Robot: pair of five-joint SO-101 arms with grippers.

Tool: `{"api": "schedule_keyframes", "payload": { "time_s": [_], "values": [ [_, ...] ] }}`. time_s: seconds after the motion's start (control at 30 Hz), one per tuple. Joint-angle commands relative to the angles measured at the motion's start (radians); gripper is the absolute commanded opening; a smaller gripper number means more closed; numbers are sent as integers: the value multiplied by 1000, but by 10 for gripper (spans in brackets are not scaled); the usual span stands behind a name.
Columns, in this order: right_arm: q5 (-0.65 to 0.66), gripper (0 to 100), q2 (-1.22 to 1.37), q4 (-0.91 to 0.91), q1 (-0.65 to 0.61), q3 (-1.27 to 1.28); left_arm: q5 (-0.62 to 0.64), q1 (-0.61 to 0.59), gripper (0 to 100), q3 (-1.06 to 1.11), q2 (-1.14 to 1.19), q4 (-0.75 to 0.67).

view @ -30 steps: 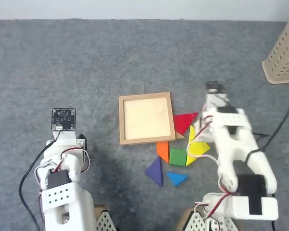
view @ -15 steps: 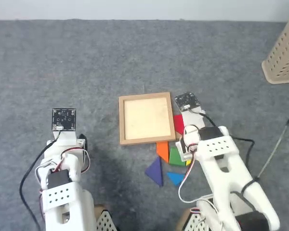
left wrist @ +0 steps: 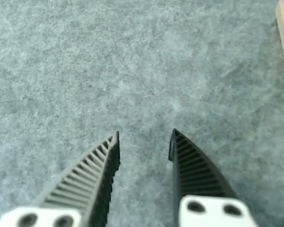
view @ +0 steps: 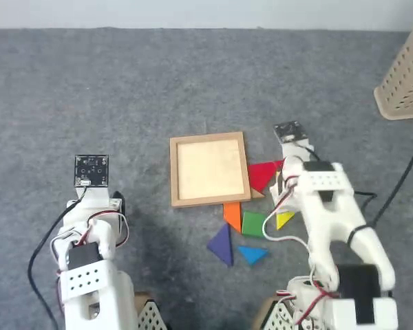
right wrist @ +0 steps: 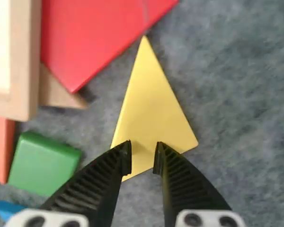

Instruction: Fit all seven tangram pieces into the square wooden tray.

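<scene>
You are standing at the very beginning of this task: the square wooden tray (view: 173, 172) is lying about in the middle of the bench (view: 89, 89) and nothing is sitting inside it, so all seven pieces are waiting outside. They are gathering in one loose group beside the tray, on the side toward the right edge of the bench and toward the edge where the arms are standing. The red triangle (right wrist: 90, 33) is touching the tray's frame and is partly covering a small plain wooden piece (right wrist: 57, 94) just beside the tray's corner. The orange piece (view: 233, 214) and the green square (view: 253, 223) are lying next to each other just below the tray, and the purple triangle (view: 221, 245) and the blue triangle (view: 252, 255) are lying nearer to the arms' edge. Your right claw (right wrist: 142, 153) is hanging over the wide end of the yellow triangle (right wrist: 154, 113) with its fingers only narrowly apart; it is not gripping the piece, as far as I can judge. Your left claw (left wrist: 144, 142) is resting wider apart over bare bench, holding nothing, to the left of the tray. So I am judging that zero of seven is done, and the yellow triangle is looking like the first piece to go in.
</scene>
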Motion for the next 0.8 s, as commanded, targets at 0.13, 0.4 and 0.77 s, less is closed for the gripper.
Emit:
{"api": "schedule_keyframes", "payload": {
  "time_s": [0.13,0.4,0.77],
  "values": [
    [17,121,36,30,54,-94,-6,-6,168,-4,-20,-26],
    [-57,180,-203,125,-12,-123,-6,-6,168,-4,-20,-26],
    [-118,303,90,39,-45,-133,-6,-6,168,-4,-20,-26]
  ]
}}
